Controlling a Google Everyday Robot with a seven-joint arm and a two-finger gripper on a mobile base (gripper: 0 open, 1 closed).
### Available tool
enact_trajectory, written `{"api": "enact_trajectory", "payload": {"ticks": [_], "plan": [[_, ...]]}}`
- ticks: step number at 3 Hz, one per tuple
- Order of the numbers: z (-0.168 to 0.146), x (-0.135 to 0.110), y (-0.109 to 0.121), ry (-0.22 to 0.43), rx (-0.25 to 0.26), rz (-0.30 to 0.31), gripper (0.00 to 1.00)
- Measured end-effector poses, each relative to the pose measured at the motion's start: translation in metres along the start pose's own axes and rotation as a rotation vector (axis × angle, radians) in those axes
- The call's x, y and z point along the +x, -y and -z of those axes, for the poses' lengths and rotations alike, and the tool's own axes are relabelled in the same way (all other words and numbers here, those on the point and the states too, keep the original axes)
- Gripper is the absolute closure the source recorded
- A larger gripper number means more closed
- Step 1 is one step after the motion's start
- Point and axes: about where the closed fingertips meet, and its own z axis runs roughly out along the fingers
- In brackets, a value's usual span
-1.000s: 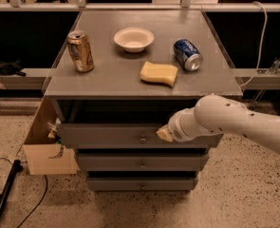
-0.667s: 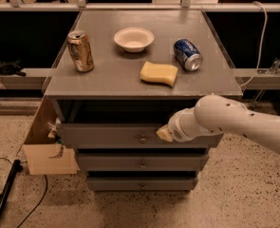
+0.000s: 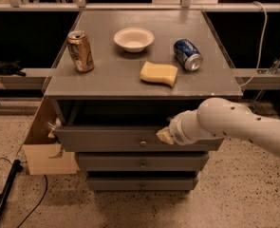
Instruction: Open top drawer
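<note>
The top drawer [image 3: 101,139] is the widest grey front of the cabinet, with a small round metal knob [image 3: 143,142] at its centre. It stands slightly out from the cabinet, with a dark gap above it. My gripper [image 3: 164,136] is at the end of the white arm [image 3: 234,125] that comes in from the right. Its yellowish tip sits against the drawer front just right of the knob. Two narrower drawer fronts [image 3: 142,164] lie below.
On the cabinet top [image 3: 106,87] stand a gold can [image 3: 80,51], a white bowl [image 3: 134,39], a blue can on its side [image 3: 187,54] and a yellow sponge [image 3: 158,73]. A cardboard box [image 3: 42,151] stands at the cabinet's left. A black pole [image 3: 3,194] and cable lie on the floor.
</note>
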Motion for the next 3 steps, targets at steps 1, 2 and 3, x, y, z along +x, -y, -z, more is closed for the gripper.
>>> {"api": "enact_trajectory", "payload": {"ticks": [1,2,3], "plan": [[0.0000,0.0000,0.0000,0.000,0.000,0.000,1.00],[0.0005,0.0019,-0.0096,-0.005,-0.024,0.010,1.00],[0.0023,0.0011,-0.0099,-0.006,-0.027,0.010,1.00]]}}
